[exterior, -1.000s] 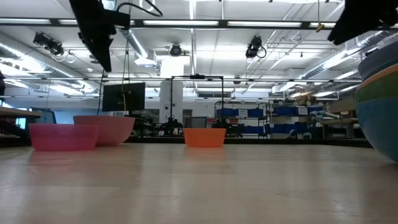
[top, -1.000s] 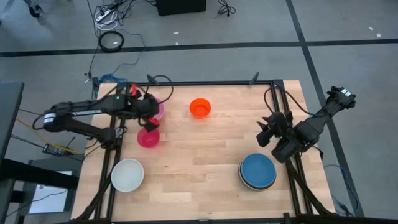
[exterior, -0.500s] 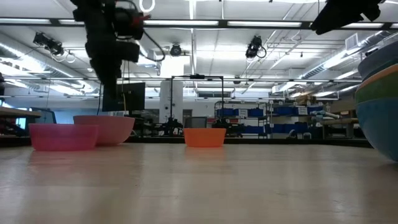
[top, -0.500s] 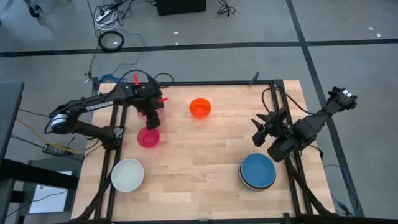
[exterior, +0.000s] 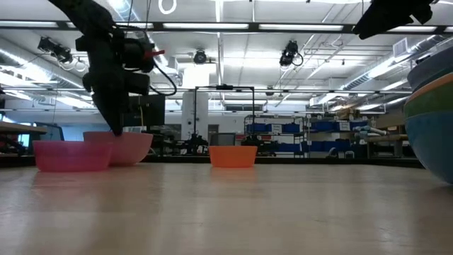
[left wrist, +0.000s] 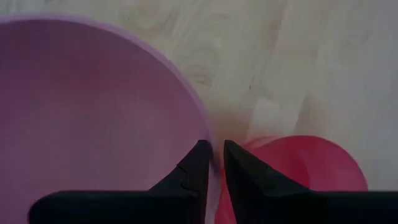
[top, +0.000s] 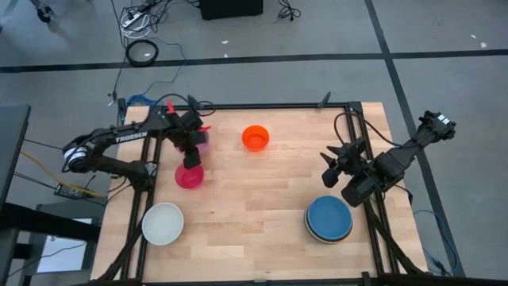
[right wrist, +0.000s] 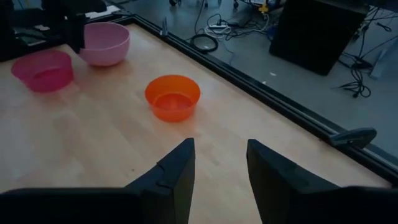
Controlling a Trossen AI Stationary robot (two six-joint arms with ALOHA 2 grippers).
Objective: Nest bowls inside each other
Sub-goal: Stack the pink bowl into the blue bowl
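The pink bowl (top: 204, 140) stands on its base near the table's far left, and a smaller magenta-red bowl (top: 189, 176) stands just nearer. My left gripper (top: 193, 149) points steeply down at the pink bowl's near rim, open by a narrow gap; in the left wrist view one finger is inside the rim and one outside. An orange-red bowl (top: 255, 137) stands at the far middle and a white bowl (top: 163, 223) at the near left. A stack with a blue bowl (top: 329, 218) on top stands at the near right. My right gripper (right wrist: 221, 155) hangs open above the table's right side. My left gripper comes from above with its fingers (left wrist: 198, 163) on either side of the pink bowl's rim (left wrist: 208, 138), on the side facing the magenta-red bowl. The bowl stands on the table. Whether the fingers touch the rim, I cannot tell.
A black frame (top: 278, 106) runs along the table's edges. Bare wood lies in the middle, between the orange-red bowl and the stack. In the low view the stack (exterior: 432, 106) fills the right edge of the picture.
My left gripper has tipped to point more steeply down, and sunk onto the pink bowl's near rim. Its finger gap looks unchanged. My right gripper has turned a little in place. No bowl has moved.
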